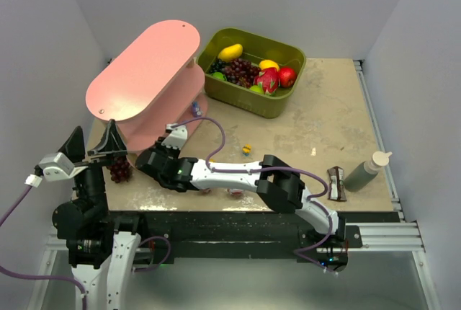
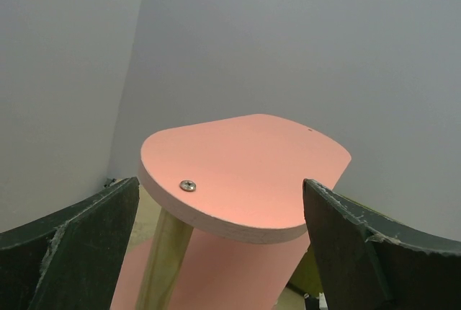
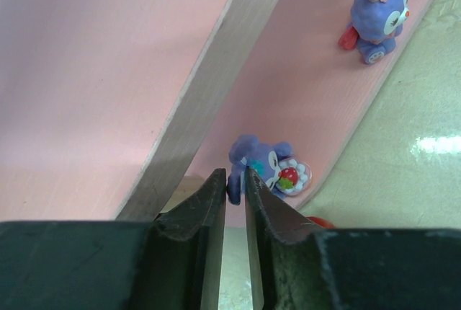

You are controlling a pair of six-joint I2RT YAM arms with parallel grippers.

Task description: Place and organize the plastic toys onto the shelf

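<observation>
- Left end effector (image 2: pixel 222 187) was wide open and empty beside the pink shelf (image 2: pixel 245 166).
- Right end effector (image 3: pixel 234 174), open a crack, touched a purple bunny toy (image 3: pixel 270 166) on that shelf; hold unclear.

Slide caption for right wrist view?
Right claw tips at a purple toy on the pink shelf; second purple toy beyond.

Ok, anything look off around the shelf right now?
Yes. The near purple bunny on the shelf's bottom board looks tipped on its side at the rim, against the right gripper's tips, while the far bunny seems upright. A grape bunch also lies on the table, outside the fruit bin.
</observation>
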